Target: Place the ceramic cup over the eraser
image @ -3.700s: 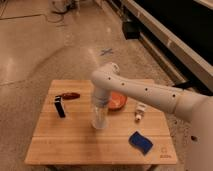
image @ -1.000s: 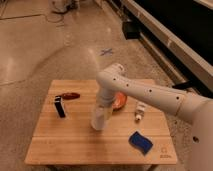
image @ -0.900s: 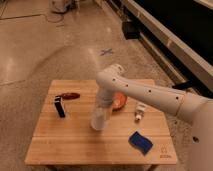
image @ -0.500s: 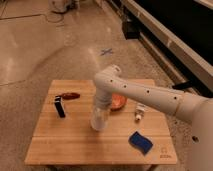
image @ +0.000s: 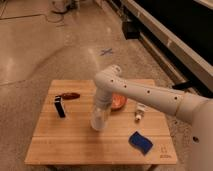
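The ceramic cup (image: 140, 112) is a small white tapered thing lying on its side on the wooden table (image: 65, 145), just right of the orange bowl. The eraser (image: 60, 108), a slim black bar, lies near the table's left side. My gripper (image: 100, 120) points straight down at the middle of the table, roughly midway between the eraser and the cup and touching neither. Its pale tip is well above the tabletop. The white arm (image: 150, 95) reaches in from the right and hides part of the bowl.
An orange-red bowl (image: 120, 102) sits behind the arm. A reddish-brown oblong object (image: 68, 95) lies just above the eraser. A blue wavy block (image: 140, 141) rests near the front right. Bare floor surrounds the table, and a dark wall base runs along the right.
The arm and gripper have barely moved, staying well above the table's middle. Nothing on the table has moved.
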Robot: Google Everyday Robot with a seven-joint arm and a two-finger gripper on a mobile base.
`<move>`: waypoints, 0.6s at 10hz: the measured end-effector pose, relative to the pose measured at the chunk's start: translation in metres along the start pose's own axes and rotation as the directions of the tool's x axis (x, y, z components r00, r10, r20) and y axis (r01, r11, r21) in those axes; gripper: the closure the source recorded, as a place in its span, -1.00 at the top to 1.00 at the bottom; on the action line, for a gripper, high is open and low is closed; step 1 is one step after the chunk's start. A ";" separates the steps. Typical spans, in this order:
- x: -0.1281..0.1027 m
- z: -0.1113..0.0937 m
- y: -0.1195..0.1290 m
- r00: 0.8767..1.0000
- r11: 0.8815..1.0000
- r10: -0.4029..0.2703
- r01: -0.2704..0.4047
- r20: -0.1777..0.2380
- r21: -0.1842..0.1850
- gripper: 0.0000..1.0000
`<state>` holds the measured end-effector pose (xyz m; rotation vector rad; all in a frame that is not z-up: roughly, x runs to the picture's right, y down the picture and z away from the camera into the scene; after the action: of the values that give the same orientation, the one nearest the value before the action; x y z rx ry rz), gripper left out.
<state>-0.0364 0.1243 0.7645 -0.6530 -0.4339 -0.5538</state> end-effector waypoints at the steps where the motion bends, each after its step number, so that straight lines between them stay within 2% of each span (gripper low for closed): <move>1: 0.000 0.000 0.000 1.000 1.000 0.000 0.000 0.000 0.000 0.30; 3: 0.000 0.000 0.000 1.000 1.000 0.000 0.000 -0.002 0.001 0.30; 6: 0.013 -0.004 -0.006 1.000 1.000 0.011 -0.010 -0.014 0.028 0.30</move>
<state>-0.0291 0.1135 0.7709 -0.6242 -0.4243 -0.5411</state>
